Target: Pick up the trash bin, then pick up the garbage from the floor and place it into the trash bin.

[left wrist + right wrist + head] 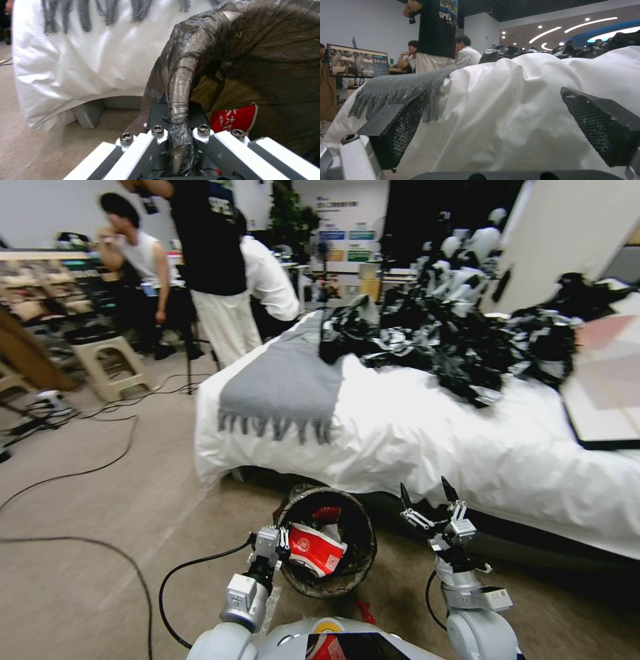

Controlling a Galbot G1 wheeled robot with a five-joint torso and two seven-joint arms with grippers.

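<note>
The trash bin point(349, 580), lined with a crinkled black bag, hangs tilted toward me just in front of the bed, my left gripper point(285, 541) shut on its left rim. In the left wrist view the left gripper point(176, 112) pinches the bag-covered rim point(181, 82). Garbage lies inside the bin: a crumpled red-and-white wrapper point(316, 548) point(237, 119). A small red scrap point(364, 612) lies on the floor by my base. My right gripper point(429, 499) is raised beside the bin, open and holding nothing. Its pads point(403, 125) face the bed sheet.
A bed with a white sheet point(413, 440) stands close ahead, with a grey fringed throw point(283, 380) and a heap of black-and-silver bags point(460, 340) on it. Cables point(87, 470) cross the floor at left. A stool point(110, 363) and people are behind.
</note>
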